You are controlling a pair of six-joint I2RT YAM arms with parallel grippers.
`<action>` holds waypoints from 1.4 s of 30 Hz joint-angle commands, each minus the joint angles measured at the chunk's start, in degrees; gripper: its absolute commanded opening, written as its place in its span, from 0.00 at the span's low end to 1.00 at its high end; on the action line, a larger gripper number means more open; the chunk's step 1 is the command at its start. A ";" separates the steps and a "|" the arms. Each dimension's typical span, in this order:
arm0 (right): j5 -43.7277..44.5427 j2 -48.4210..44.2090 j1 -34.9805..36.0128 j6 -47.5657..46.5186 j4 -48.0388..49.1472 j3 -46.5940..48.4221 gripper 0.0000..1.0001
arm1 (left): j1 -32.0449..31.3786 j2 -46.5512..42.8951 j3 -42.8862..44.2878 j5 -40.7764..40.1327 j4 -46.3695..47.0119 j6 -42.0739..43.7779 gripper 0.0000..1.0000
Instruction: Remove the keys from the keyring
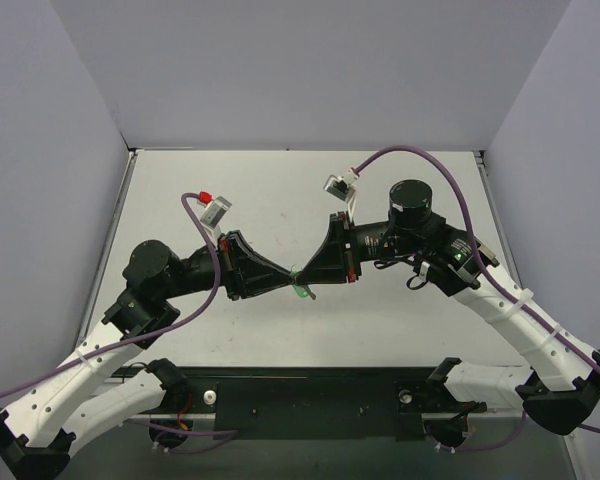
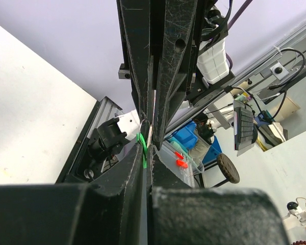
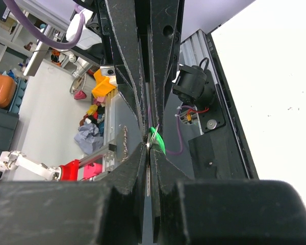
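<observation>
Above the surface [image 1: 230, 190], the keyring [image 2: 142, 149] is being pinched in the narrow left fingers [image 2: 128, 176] and the key [image 3: 149, 146] in the shut right fingers [image 3: 132, 171], tip to tip, equally near.

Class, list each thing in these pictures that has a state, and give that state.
left gripper: fingers shut on the keyring.
right gripper: fingers shut on the key.
keyring: held in the air, green tag pinched.
key: nearly hidden between fingers; on or off the ring, unclear.
</observation>
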 commanded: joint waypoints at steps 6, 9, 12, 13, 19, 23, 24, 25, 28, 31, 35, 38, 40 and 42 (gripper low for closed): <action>1.34 -0.23 1.35 1.42 4.71 0.39 0.00 | -0.49 -0.48 0.09 -4.56 3.19 0.21 0.00; 1.87 0.03 1.26 1.68 4.79 0.39 0.05 | -0.58 -0.74 0.09 -6.22 3.37 0.03 0.00; 2.57 -0.15 1.35 2.03 5.05 0.30 0.13 | -0.85 -1.01 0.35 -7.28 3.46 -0.06 0.00; 2.66 -0.41 1.35 2.12 5.06 0.30 0.14 | -0.93 -0.92 0.36 -7.54 3.55 0.03 0.00; 3.01 0.03 1.26 2.38 5.23 0.39 0.15 | -1.02 -1.01 0.45 -8.51 3.02 0.20 0.00; 3.54 -0.15 1.26 2.21 5.32 0.30 0.27 | -0.93 -1.27 0.53 -9.48 3.02 0.20 0.00; 3.80 -0.32 1.34 2.21 5.14 0.30 0.28 | -0.93 -1.36 0.45 -9.66 2.93 0.20 0.00; 4.59 -0.67 1.26 2.30 5.23 0.21 0.31 | -0.93 -1.44 0.53 -10.09 2.84 0.12 0.00; 8.09 -1.02 1.35 2.91 5.41 0.74 0.38 | -1.02 -1.71 0.62 -10.62 3.02 -0.23 0.00; 10.39 -1.46 1.26 4.75 7.25 0.83 0.40 | -1.02 -1.88 0.62 -11.50 3.19 -0.41 0.00; 14.87 -2.34 1.34 5.90 8.40 0.04 0.40 | -1.02 -2.32 0.18 -13.69 3.90 -1.37 0.00; 19.08 -3.48 1.35 7.39 11.36 -1.63 0.40 | -1.02 -2.85 -0.60 -15.54 5.73 -3.04 0.00; 20.76 -4.54 1.26 8.97 13.83 -3.30 0.40 | -1.02 -3.03 -1.48 -16.51 7.57 -4.44 0.00; 22.16 -5.33 1.26 10.02 16.20 -4.53 0.40 | -1.02 -2.85 -2.01 -17.13 8.55 -5.33 0.00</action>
